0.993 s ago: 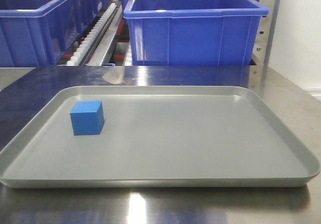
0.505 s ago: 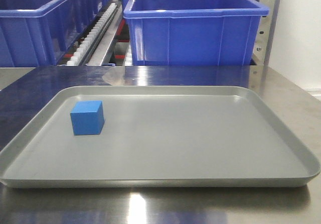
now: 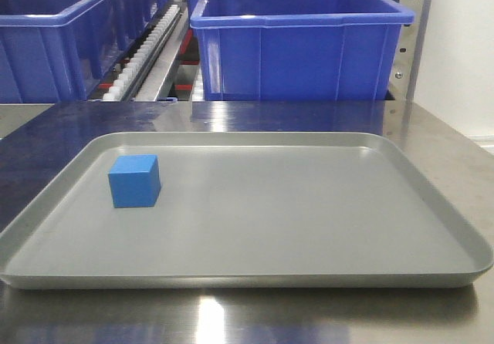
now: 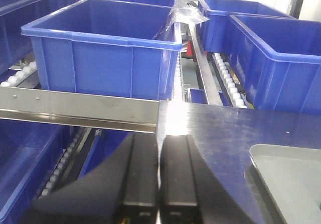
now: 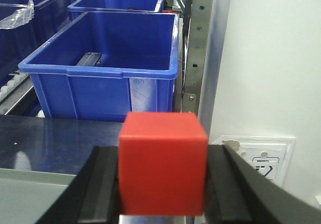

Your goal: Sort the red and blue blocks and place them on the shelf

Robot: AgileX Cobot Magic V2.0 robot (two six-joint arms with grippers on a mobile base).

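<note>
A blue block (image 3: 134,180) rests on the left part of a shallow grey tray (image 3: 324,278), and no gripper shows in the front view. In the right wrist view my right gripper (image 5: 163,156) is shut on a red block (image 5: 163,166), held between black fingers (image 5: 104,184) above the tabletop's right end. The shelf's perforated steel upright (image 5: 198,48) rises just behind it. Over the tabletop's left end, my left gripper (image 4: 159,139) is shut with nothing between its pads. The shelf's flat steel front rail (image 4: 75,111) and white rollers (image 4: 225,76) lie ahead of it.
Large blue bins (image 3: 297,39) (image 4: 105,48) (image 5: 105,66) sit on the shelf's roller tracks (image 3: 143,51) behind the shiny steel tabletop (image 3: 231,116). A tray corner (image 4: 293,169) shows at the left wrist view's right. A white wall (image 5: 271,58) bounds the right side.
A pale shape behind the bins at the top of the front view is gone. The blue block and tray have not moved.
</note>
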